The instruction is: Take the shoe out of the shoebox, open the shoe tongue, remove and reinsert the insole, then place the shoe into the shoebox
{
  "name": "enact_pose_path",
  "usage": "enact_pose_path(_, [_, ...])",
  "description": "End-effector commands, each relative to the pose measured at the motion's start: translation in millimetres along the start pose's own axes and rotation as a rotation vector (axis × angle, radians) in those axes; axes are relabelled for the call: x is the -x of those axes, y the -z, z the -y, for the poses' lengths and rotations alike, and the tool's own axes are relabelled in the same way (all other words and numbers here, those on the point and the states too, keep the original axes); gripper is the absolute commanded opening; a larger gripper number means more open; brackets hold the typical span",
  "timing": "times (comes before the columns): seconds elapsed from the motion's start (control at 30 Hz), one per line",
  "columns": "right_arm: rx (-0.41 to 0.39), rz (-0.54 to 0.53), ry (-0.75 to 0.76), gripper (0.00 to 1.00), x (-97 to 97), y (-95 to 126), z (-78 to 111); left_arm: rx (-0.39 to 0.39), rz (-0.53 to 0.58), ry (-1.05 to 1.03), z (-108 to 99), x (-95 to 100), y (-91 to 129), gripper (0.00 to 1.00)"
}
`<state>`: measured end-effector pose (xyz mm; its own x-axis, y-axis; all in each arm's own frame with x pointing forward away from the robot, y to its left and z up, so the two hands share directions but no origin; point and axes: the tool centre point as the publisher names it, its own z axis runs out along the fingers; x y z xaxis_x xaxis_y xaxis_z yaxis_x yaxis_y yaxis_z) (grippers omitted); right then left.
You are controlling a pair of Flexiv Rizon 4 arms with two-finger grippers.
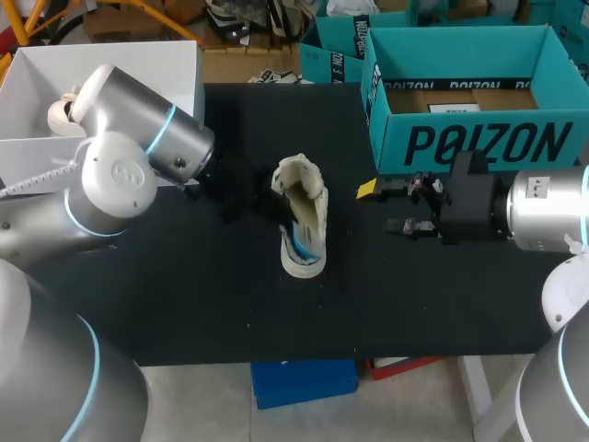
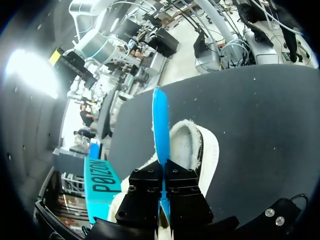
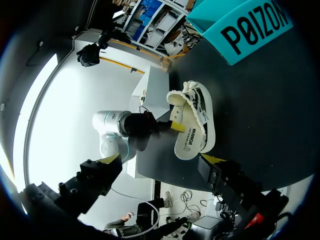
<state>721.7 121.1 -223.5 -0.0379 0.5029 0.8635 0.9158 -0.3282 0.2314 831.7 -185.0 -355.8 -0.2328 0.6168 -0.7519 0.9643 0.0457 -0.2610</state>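
Note:
A cream shoe with dark markings lies on the black table, in the middle. My left gripper is shut on the blue insole, which stands edge-on between its fingers and runs ahead over the shoe's fleecy opening. In the head view, blue shows inside the shoe, and the left arm comes in beside it. My right gripper stands open to the right of the shoe, holding nothing. The right wrist view has the shoe ahead of that gripper. The teal shoebox stands open at the back right.
A white open box sits at the back left, behind my left arm. A second teal box stands behind the shoebox. Bare black table lies in front of the shoe up to the near edge.

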Motion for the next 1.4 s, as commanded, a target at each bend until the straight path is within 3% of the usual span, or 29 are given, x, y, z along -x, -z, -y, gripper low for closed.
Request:
enact_pose_path(0.03, [0.001, 0.002, -0.001, 1.0, -0.6, -0.8, 0.1, 0.023, 0.007, -0.007, -4.3, -2.6, -0.5, 0.0])
enact_pose_path(0.23, [0.001, 0.002, -0.001, 1.0, -0.6, -0.8, 0.1, 0.081, -0.002, -0.03, -14.3, -3.1, 1.5, 0.0])
enact_pose_path(0.6, [0.001, 0.002, -0.001, 1.0, -0.6, -0.8, 0.1, 0.085, -0.017, -0.03, -17.2, 0.4, -8.3, 0.0])
enact_pose_path(0.63, [0.001, 0.002, -0.001, 1.0, -0.6, -0.8, 0.1, 0.082, -0.016, -0.032, -15.1, 2.2, -8.6, 0.34])
enact_pose_path(0.7, [0.001, 0.002, -0.001, 1.0, -0.6, -0.8, 0.1, 0.072, -0.012, -0.034, -12.8, 3.8, -8.1, 0.9])
enact_pose_path(0.77, [0.001, 0.002, -0.001, 1.0, -0.6, -0.8, 0.1, 0.058, 0.004, -0.027, -9.6, 5.6, -6.3, 1.0])
enact_pose_path(1.2, [0.001, 0.002, -0.001, 1.0, -0.6, -0.8, 0.1, -0.001, 0.043, -0.025, 17.2, 11.2, 2.3, 1.0])
enact_pose_path(1.3, [0.001, 0.002, -0.001, 1.0, -0.6, -0.8, 0.1, -0.017, 0.04, -0.027, 21.8, 11.0, 0.9, 0.96])
enact_pose_path(1.4, [0.001, 0.002, -0.001, 1.0, -0.6, -0.8, 0.1, -0.03, 0.037, -0.027, 25.6, 10.5, -1.0, 0.83])
